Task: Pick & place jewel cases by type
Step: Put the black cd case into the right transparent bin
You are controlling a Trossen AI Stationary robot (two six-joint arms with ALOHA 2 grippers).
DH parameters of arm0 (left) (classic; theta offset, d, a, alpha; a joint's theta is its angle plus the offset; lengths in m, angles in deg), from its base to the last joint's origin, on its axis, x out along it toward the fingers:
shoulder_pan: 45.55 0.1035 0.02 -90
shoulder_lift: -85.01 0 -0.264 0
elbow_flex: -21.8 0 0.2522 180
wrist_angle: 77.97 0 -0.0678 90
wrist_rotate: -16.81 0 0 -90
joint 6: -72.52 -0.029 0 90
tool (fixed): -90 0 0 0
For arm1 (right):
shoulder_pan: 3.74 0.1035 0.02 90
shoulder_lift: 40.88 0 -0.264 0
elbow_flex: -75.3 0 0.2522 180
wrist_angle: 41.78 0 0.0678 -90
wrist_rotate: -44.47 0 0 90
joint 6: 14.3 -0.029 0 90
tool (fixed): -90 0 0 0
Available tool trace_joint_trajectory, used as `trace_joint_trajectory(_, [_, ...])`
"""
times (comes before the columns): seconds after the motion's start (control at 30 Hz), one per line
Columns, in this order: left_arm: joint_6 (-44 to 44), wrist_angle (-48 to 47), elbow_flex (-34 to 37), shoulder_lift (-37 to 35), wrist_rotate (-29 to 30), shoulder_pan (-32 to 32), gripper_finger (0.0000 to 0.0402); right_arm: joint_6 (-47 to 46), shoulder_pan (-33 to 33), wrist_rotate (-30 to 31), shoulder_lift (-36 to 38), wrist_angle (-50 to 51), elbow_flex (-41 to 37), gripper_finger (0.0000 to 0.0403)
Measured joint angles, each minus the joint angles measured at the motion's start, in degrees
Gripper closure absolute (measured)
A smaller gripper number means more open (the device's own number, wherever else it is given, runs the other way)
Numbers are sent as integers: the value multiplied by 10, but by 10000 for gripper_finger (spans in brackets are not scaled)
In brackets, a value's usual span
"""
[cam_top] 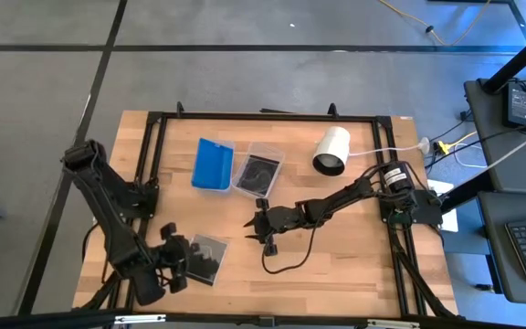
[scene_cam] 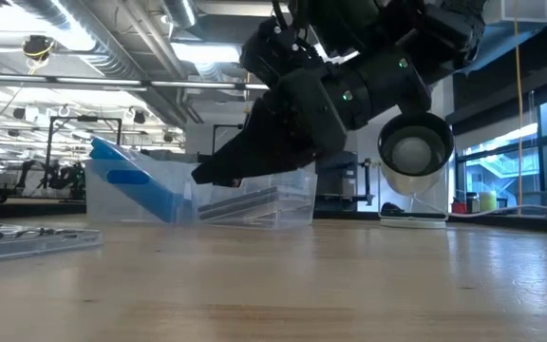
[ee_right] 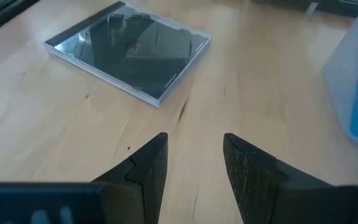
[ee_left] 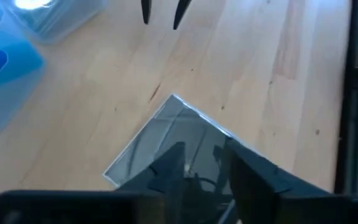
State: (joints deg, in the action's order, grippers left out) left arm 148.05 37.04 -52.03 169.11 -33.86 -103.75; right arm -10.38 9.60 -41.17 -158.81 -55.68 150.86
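A dark grey square plastic jewel case lies lower left in the high view, partly hidden under the slightly parted left gripper; grip unclear; right gripper open, empty, mid-frame.

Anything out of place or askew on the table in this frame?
One dark jewel case lies loose on the bare wood near the left gripper, skewed to the table's edges, apart from the two clear tubs. In the low view the grey cases lean tilted in their tub. The white lamp head tilts above its base.
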Motion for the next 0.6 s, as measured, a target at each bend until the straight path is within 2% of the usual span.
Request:
trace_joint_trajectory(0.23, [39, 2, 0, 43, 0, 2, 193, -5, 0, 0, 0, -15, 0, 244])
trace_joint_trajectory(0.3, [64, 7, 0, 53, -18, 2, 173, 3, 0, 0, 0, -25, 0, 243])
trace_joint_trajectory(0.4, [87, 13, 0, 66, -71, 2, 157, 24, 0, 0, 0, -30, 0, 243])
trace_joint_trajectory(0.53, [155, 11, 0, 87, -201, 5, 151, 26, 0, 1, 0, -30, 0, 243])
trace_joint_trajectory(0.6, [178, 11, 0, 100, -240, 2, 151, 27, 0, 1, 0, -29, 0, 243])
